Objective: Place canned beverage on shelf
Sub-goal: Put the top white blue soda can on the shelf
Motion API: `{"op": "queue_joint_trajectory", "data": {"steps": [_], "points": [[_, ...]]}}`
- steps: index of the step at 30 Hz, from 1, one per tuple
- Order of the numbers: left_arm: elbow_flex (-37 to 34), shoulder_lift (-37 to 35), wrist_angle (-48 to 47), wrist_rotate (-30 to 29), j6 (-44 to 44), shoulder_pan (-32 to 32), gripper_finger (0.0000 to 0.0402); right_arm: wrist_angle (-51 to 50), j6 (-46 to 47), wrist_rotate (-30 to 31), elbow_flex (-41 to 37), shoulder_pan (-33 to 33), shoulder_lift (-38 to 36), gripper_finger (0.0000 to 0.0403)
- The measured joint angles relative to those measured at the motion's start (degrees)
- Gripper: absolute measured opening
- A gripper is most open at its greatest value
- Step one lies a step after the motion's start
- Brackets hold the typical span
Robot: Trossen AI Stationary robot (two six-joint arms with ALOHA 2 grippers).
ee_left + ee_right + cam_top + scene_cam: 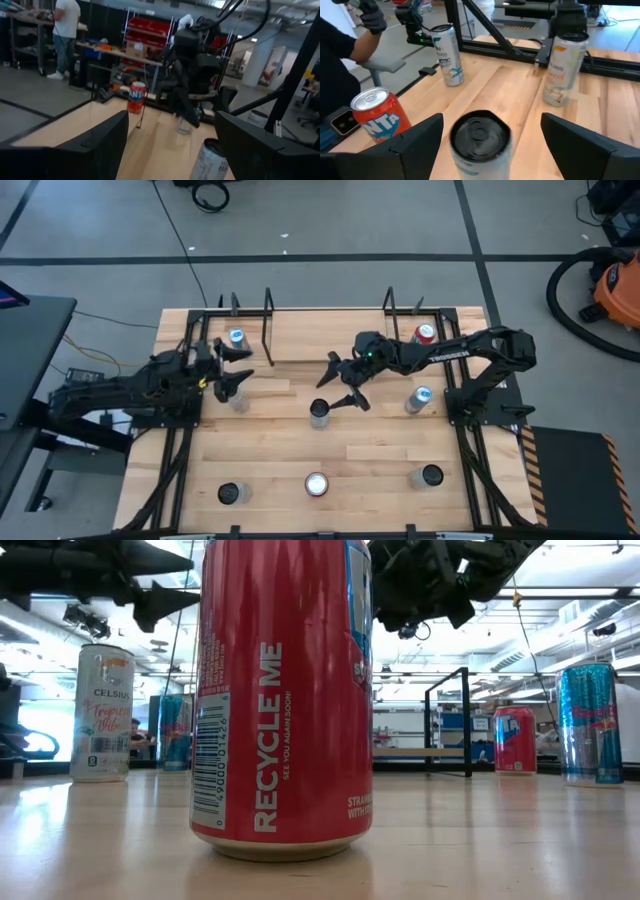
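Observation:
The shelf (330, 340), a light-wood board between black rod uprights, stands at the far middle of the table; it also shows in the low view (420, 753). A dark-topped can (319, 412) stands upright at mid-table. My right gripper (340, 383) is open just above and beside it, and in the right wrist view the can (480, 137) shows between the two spread fingers, untouched. My left gripper (236, 370) is open and empty at the left, above a white Celsius can (238, 395), which also shows in the right wrist view.
Other upright cans: blue (236, 337) far left, red (425, 333) far right, blue (420, 398) right, and along the near edge a grey-topped one (231, 494), a red one (316, 484) and a dark one (431, 476). A gloved hand (370, 17) shows beyond the table.

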Motion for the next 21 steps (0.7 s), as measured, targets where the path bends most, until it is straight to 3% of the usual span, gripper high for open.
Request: {"op": "queue_joint_trajectory", "data": {"steps": [10, 21], "points": [[1.0, 8.7, 4.2, 0.0, 0.6, 0.0, 0.0298, 1.0, -7.3, -1.7, 0.0, 1.6, 0.0, 0.0346], [1.0, 10.0, 5.2, 0.0, 0.6, 0.0, 0.0298, 2.1, -10.7, -2.6, 0.0, 2.3, 2.4, 0.0346]]}}
